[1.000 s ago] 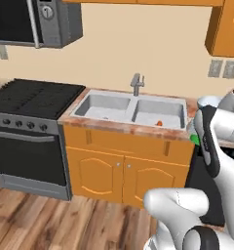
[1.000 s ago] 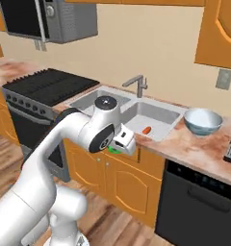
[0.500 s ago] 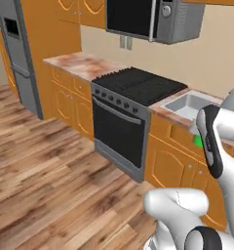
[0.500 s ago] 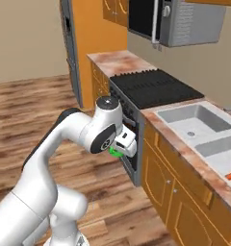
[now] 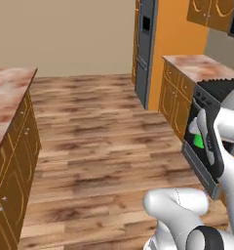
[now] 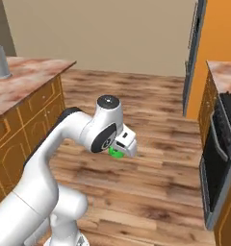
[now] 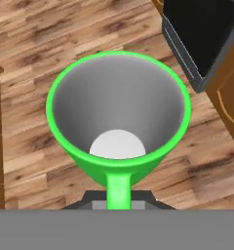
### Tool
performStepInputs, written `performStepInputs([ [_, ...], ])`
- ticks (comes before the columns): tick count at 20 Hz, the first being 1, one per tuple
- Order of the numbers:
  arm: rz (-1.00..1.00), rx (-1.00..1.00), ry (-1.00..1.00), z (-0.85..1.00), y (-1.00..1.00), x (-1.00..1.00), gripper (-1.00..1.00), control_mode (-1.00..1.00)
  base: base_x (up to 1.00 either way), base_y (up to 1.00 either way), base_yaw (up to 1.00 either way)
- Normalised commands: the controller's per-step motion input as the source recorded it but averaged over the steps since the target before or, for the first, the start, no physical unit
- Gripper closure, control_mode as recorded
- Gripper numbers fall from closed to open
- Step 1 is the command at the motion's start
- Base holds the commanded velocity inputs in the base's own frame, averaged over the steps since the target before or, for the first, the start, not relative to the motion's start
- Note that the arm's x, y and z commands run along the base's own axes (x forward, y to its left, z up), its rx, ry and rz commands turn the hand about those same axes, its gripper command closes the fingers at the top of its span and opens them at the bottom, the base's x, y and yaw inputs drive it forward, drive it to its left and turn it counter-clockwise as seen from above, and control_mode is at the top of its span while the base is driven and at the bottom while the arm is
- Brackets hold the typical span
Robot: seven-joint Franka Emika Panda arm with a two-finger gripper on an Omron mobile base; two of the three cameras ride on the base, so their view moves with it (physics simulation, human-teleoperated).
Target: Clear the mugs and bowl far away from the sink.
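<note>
While carried: green mug (image 7: 118, 117), rim up | pincer (image 6: 121, 149): closed tight on mug's handle | below pincer: wood floor (image 5: 94, 146) | advice: keep level, set down on distant counter (image 6: 26, 79).

Green mug (image 6: 116, 153) mostly behind claw (image 6: 121, 150)

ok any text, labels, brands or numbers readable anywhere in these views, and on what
None can be read.
green mug in the gripper: plain, no print.
oven: no legible markings.
tall grey fridge: a dark panel, no readable characters.
cabinets and countertop: no labels.
</note>
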Motion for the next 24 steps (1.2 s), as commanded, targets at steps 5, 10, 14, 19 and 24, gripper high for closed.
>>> performStepInputs([
  [5,0.00,0.00,0.00,0.00,0.00,0.00,1.00,1.00,0.00,0.00,0.94],
  [10,0.00,0.00,0.00,0.00,0.00,0.00,1.00,1.00,0.00,0.00,0.93],
  [14,0.00,0.00,0.00,0.00,0.00,0.00,1.00,1.00,0.23,-0.03,0.85],
  [19,0.00,0.00,0.00,0.00,0.00,0.00,1.00,1.00,0.48,-0.13,0.80],
  [24,0.00,0.00,0.00,0.00,0.00,0.00,1.00,1.00,0.52,-0.53,0.67],
])
